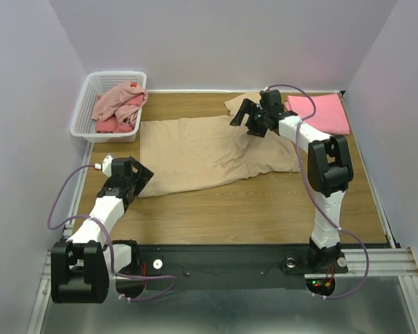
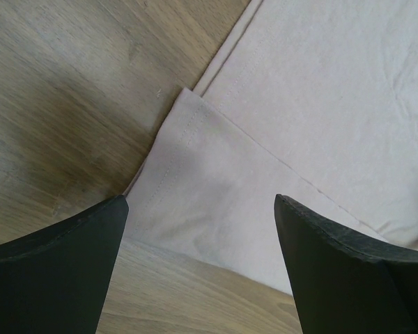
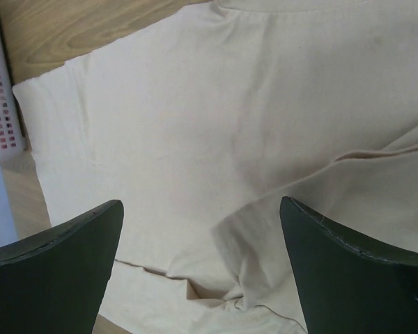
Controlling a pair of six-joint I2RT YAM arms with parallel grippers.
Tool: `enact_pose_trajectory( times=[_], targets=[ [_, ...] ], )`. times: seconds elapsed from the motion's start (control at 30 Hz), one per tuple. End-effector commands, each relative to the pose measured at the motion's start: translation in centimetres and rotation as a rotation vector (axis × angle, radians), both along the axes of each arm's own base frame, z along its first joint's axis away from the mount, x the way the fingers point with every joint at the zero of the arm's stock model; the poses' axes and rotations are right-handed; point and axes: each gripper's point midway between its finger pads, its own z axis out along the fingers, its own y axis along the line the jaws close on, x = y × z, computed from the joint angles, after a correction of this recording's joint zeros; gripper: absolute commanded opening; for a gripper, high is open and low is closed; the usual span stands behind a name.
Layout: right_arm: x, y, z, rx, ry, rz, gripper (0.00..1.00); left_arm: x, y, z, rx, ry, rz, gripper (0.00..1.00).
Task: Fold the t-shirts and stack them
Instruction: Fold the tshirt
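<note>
Hovering over the beige t-shirt — left gripper, right gripper, both spread.

- The left arm sits low and bent. The left gripper is wide open.
- The right arm reaches far forward. The right gripper is wide open too.

Beige t-shirt lies spread centrally; salmon-pink one folded far right; dusty-pink one and red one crumpled in basket.
</note>
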Motion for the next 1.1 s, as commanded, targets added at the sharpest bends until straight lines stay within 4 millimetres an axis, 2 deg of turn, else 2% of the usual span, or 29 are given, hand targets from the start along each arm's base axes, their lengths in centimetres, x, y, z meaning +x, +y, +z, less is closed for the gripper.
enact_pose_trajectory(
  times=[0.0, 0.2, 0.23, 0.27, 0.3, 0.37, 0.4, 0.5, 0.57, 0.6, 0.63, 0.7, 0.8, 0.87, 0.93, 1.0, 1.03, 1.07],
  targets=[
    [1.2, -0.5, 1.1, -0.021, -0.032, -0.039, 1.0, 0.9, 0.5, 2.0, 0.031, -0.05, 0.003, 0.98],
    [1.3, -3.6, 2.4, -0.183, -0.073, -0.114, 1.0, 1.6, 0.0, 2.9, 0.017, -0.069, -0.02, 0.98],
    [0.9, -4.5, 3.7, -0.215, -0.095, -0.132, 1.0, 1.9, -0.1, 3.4, 0.014, -0.084, -0.027, 0.99],
    [0.6, -5.0, 2.9, -0.238, -0.079, -0.144, 1.0, 2.0, -0.3, 3.5, 0.007, -0.087, -0.034, 0.99],
    [-0.7, -5.7, 3.0, -0.253, -0.072, -0.149, 1.0, 2.2, -0.7, 3.8, -0.005, -0.096, -0.049, 0.99],
    [-1.5, -7.6, 3.3, -0.323, -0.086, -0.203, 1.0, 3.0, -1.3, 4.9, -0.017, -0.131, -0.069, 0.98],
    [-2.9, -8.5, 3.1, -0.344, -0.073, -0.215, 1.0, 3.2, -2.1, 5.1, -0.027, -0.139, -0.094, 0.98],
    [-4.5, -10.1, 2.5, -0.359, -0.048, -0.234, 1.0, 4.5, -3.6, 6.0, -0.034, -0.17, -0.135, 0.99],
    [-5.4, -10.6, 0.6, -0.349, 0.005, -0.225, 1.0, 5.5, -5.2, 6.7, -0.037, -0.202, -0.18, 0.99],
    [-5.6, -10.9, 0.0, -0.338, 0.025, -0.218, 1.0, 5.8, -5.8, 5.7, -0.041, -0.177, -0.197, 0.99],
    [-5.7, -11.6, -1.4, -0.326, 0.064, -0.224, 1.0, 6.1, -6.3, 5.6, -0.047, -0.174, -0.216, 0.99],
    [-6.2, -11.5, -2.5, -0.289, 0.105, -0.206, 1.0, 6.5, -7.6, 4.1, -0.083, -0.139, -0.267, 0.99],
    [-6.7, -12.6, -4.1, -0.299, 0.144, -0.225, 1.0, 6.7, -7.9, 2.6, -0.088, -0.114, -0.268, 0.99],
    [-7.3, -13.3, -4.8, -0.301, 0.164, -0.237, 1.0, 6.2, -7.5, 0.7, -0.073, -0.071, -0.257, 0.99],
    [-8.8, -14.2, -5.9, -0.306, 0.201, -0.255, 1.0, 5.9, -7.3, -0.3, -0.065, -0.05, -0.251, 0.98],
    [-10.0, -14.5, -5.5, -0.3, 0.198, -0.266, 1.0, 5.2, -7.1, -1.3, -0.061, -0.031, -0.249, 0.98],
    [-11.8, -14.9, -6.7, -0.315, 0.233, -0.272, 1.0, 5.0, -7.0, -1.7, -0.055, -0.024, -0.246, 0.99],
    [-12.5, -15.2, -6.9, -0.318, 0.241, -0.286, 1.0, 4.5, -6.9, -2.4, -0.054, -0.006, -0.245, 0.98]
  ],
)
